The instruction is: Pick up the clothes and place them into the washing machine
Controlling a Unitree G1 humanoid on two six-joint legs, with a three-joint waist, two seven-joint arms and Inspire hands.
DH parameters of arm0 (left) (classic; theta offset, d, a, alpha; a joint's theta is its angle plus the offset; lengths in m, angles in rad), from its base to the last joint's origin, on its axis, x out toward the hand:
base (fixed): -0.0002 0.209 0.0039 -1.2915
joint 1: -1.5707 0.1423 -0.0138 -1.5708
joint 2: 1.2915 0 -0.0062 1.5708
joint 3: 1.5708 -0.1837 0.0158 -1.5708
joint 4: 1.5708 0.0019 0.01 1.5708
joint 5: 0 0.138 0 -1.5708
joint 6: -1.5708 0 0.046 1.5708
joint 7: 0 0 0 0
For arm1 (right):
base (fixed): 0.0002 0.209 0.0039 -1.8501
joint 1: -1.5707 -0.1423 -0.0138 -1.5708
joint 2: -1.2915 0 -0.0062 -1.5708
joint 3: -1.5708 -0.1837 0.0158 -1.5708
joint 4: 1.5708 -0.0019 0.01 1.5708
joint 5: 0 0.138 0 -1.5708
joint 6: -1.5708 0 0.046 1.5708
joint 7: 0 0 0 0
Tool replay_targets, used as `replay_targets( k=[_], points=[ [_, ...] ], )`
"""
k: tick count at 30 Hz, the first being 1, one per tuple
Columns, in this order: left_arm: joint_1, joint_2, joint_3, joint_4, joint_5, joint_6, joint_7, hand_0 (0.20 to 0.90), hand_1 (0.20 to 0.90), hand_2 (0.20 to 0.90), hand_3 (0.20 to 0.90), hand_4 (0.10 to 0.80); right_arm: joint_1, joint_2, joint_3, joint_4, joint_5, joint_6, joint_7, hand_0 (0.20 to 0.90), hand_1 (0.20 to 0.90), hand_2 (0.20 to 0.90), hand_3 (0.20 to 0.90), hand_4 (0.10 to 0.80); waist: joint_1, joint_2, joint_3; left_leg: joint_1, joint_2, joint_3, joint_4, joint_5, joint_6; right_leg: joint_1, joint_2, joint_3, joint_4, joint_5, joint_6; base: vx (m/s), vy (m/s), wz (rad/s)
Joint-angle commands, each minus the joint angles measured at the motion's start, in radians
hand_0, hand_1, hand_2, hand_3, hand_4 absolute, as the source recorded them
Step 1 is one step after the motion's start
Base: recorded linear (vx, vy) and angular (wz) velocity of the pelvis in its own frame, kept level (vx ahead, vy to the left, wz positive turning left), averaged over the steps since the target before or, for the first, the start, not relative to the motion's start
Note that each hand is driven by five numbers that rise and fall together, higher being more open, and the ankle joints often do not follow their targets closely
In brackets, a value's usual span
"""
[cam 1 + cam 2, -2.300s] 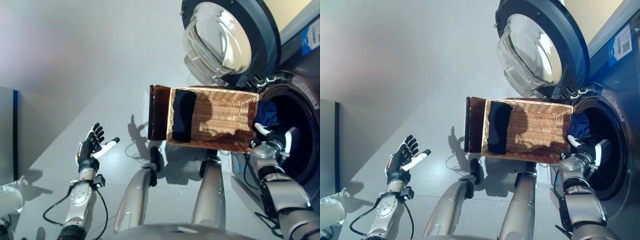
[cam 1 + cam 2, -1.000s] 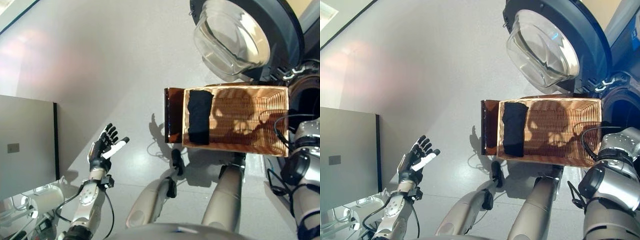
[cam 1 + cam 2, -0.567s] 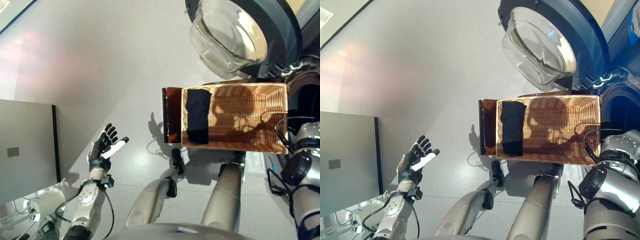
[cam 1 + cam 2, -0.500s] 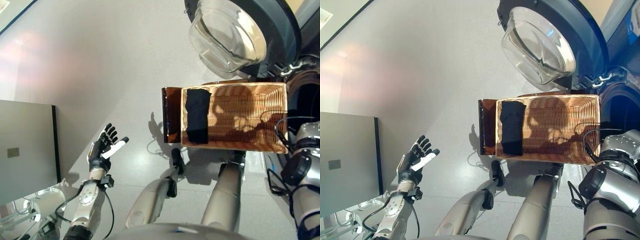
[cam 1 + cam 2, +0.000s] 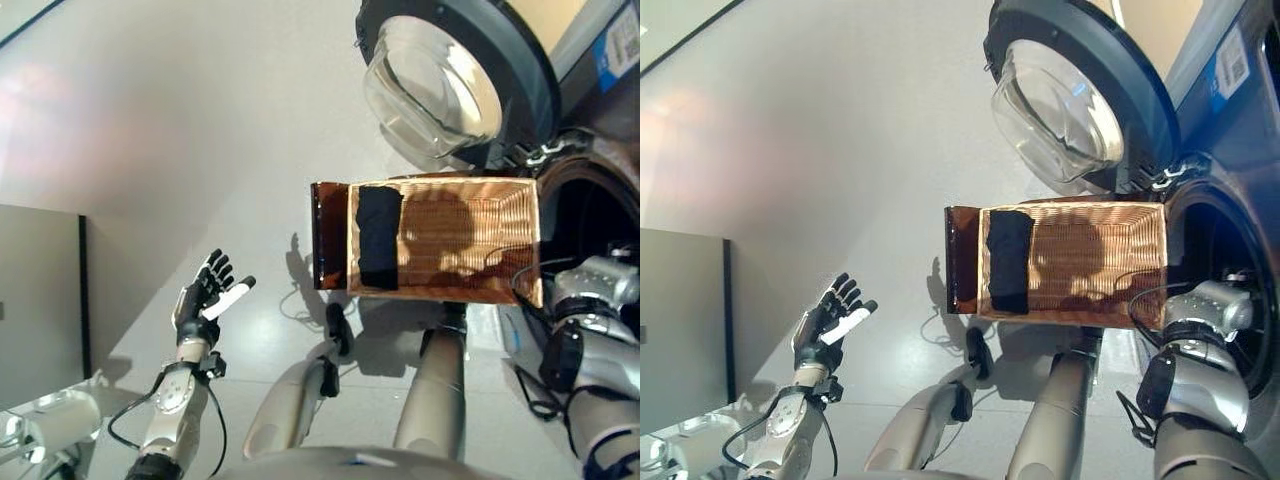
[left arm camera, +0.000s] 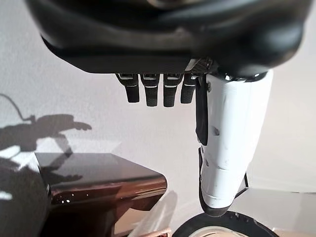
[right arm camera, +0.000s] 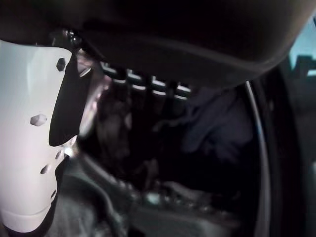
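Camera has swung since the earlier frames, washer drum back in view; right arm reaches into it, blue cloth gone from the basket edge.
Left eye: basket (image 5: pixel 470 290) sits by the open washer (image 5: pixel 590 200), door (image 5: pixel 440 80) swung wide; one dark cloth (image 5: pixel 377 235) lies at the basket's far-left end. Left hand (image 5: pixel 200 300) held up off to the side, fingers spread, empty. Right eye: same layout; right hand hidden inside the drum. Left wrist: fingers straight, thumb out, nothing held. Right wrist: right hand (image 7: pixel 34 148) in the drum, blue cloth (image 7: pixel 212 123) lying past the fingers, apparently released; fingers look straight. Step: drop-off ending. Next likely needs pulling the arm out and reaching for the dark cloth.
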Motion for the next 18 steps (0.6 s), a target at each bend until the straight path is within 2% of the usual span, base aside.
replay_targets(
  k=[1,7,14,18],
  points=[
    [0.048,0.035,0.106,-0.027,0.001,-0.091,0.008,0.900,0.900,0.900,0.900,0.800,0.070,-0.026,0.083,-0.016,-0.143,0.007,0.022,0.900,0.900,0.900,0.900,0.800,0.000,-0.004,-0.052,-0.042,0.070,-0.048,0.065,-0.022,-0.095,0.075,-0.005,0.049,-0.058,0.136,0.000,0.002,-0.033,-0.01],
    [0.032,0.021,0.118,0.010,0.048,-0.115,0.030,0.900,0.900,0.900,0.900,0.800,0.167,0.066,0.229,-0.013,-0.441,0.098,-0.014,0.900,0.900,0.900,0.900,0.800,-0.003,-0.038,-0.046,-0.016,0.078,-0.058,0.055,-0.016,-0.098,0.128,-0.003,0.025,-0.097,0.149,-0.001,0.001,-0.040,0.00],
    [0.004,0.001,0.127,0.049,0.096,-0.128,0.065,0.900,0.900,0.900,0.900,0.800,0.236,0.191,0.450,-0.126,-0.766,0.169,-0.038,0.900,0.900,0.900,0.900,0.800,-0.003,-0.087,-0.036,0.015,0.088,-0.070,0.032,-0.003,-0.098,0.186,0.001,-0.009,-0.145,0.170,0.004,0.004,-0.045,-0.04],
    [-0.007,-0.005,0.128,0.056,0.113,-0.128,0.078,0.900,0.900,0.900,0.900,0.800,0.219,0.223,0.517,-0.138,-0.850,0.196,-0.051,0.900,0.900,0.900,0.900,0.800,0.000,-0.095,-0.030,0.012,0.087,-0.076,0.036,-0.001,-0.098,0.192,-0.001,-0.019,-0.151,0.174,0.004,-0.011,-0.008,0.01]
  ],
)
